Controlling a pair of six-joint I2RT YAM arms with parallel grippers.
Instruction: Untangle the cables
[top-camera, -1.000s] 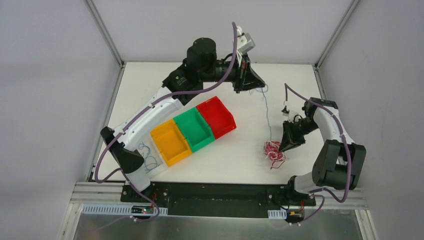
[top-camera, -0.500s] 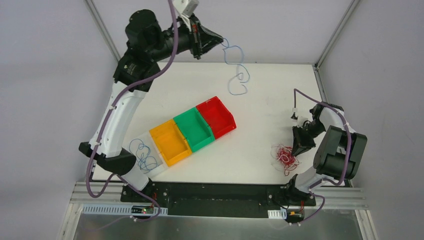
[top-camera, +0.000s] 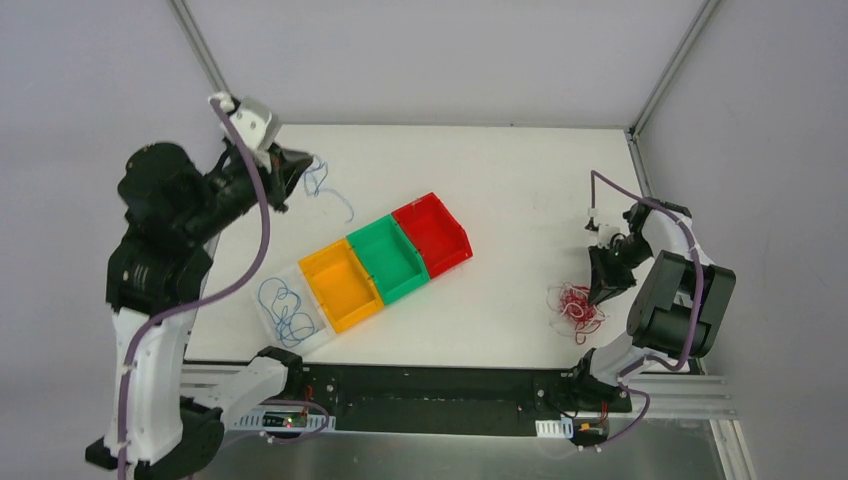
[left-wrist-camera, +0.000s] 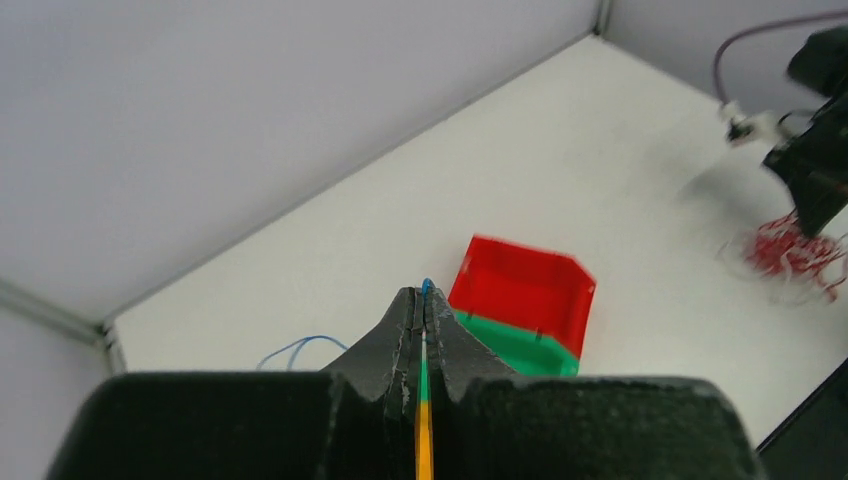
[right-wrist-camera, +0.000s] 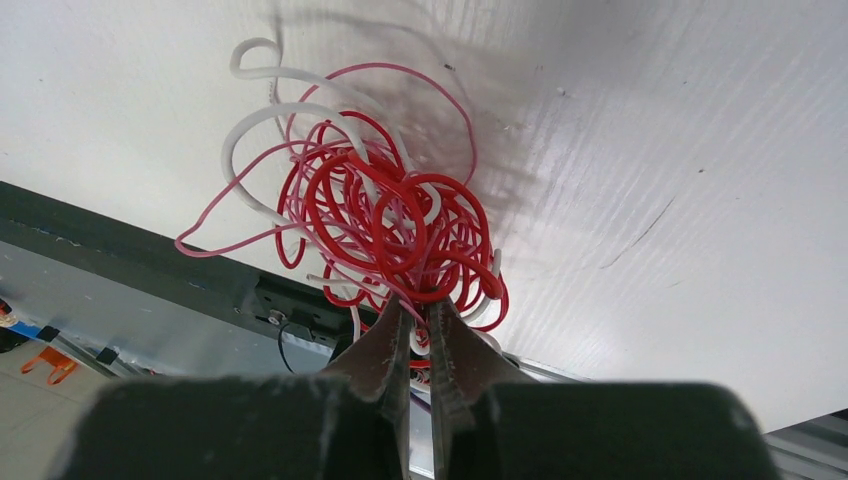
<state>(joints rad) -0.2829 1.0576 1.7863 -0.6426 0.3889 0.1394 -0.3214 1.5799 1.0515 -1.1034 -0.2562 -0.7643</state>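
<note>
Grey walls (top-camera: 90, 100), white table (top-camera: 520, 180). Coloured bins (top-camera: 385, 258) mid-table; clear tray (top-camera: 318, 335) beside them holds loose blue cables (top-camera: 285, 310). Your right gripper (right-wrist-camera: 412, 305) is clenched on the red-and-white tangle (right-wrist-camera: 390, 220) near the right edge: lifting may drag the whole knot. Your left gripper (left-wrist-camera: 420, 297) pinches one blue cable (top-camera: 320, 185), dangling; thin wire, may slip out or snag a bin rim.

The left claw (left-wrist-camera: 421, 295) is black; the cable (top-camera: 318, 184) pinched at its tips is blue. The right claw (right-wrist-camera: 417, 305) is black too, and the tangle (right-wrist-camera: 380, 215) at its tips is bright red laced with white and a paler pink-red. The worktop (top-camera: 520, 170) is plain white. Ahead of the left claw sit a red bin (top-camera: 432, 232), a green bin (top-camera: 388, 258) and an orange-yellow bin (top-camera: 342, 285).
</note>
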